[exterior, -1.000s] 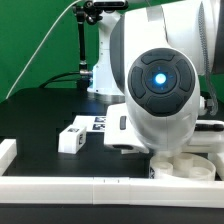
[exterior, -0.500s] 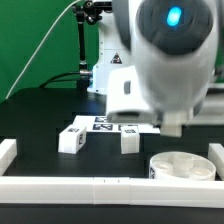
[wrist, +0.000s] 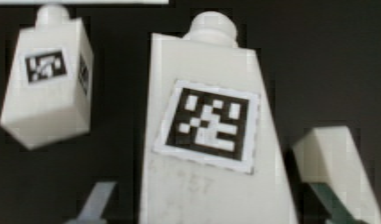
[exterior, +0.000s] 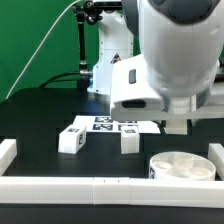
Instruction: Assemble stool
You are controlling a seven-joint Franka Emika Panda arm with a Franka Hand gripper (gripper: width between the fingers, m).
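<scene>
In the wrist view a white stool leg with a black-and-white tag lies lengthwise between my fingers, and my gripper is shut on it. A second leg lies to one side, and the end of a low white wall shows on the other. In the exterior view my gripper hangs under the big white arm, which hides most of the held leg. Two legs lie on the black table. The round white seat lies at the front, toward the exterior view's right.
The marker board lies flat behind the two lying legs. A low white wall runs along the table's front edge, with a raised end at the exterior view's left. The arm's base and a green screen stand behind.
The arm has lifted and shifted toward the exterior view's right. This uncovered the middle leg, which it hid a second ago.
</scene>
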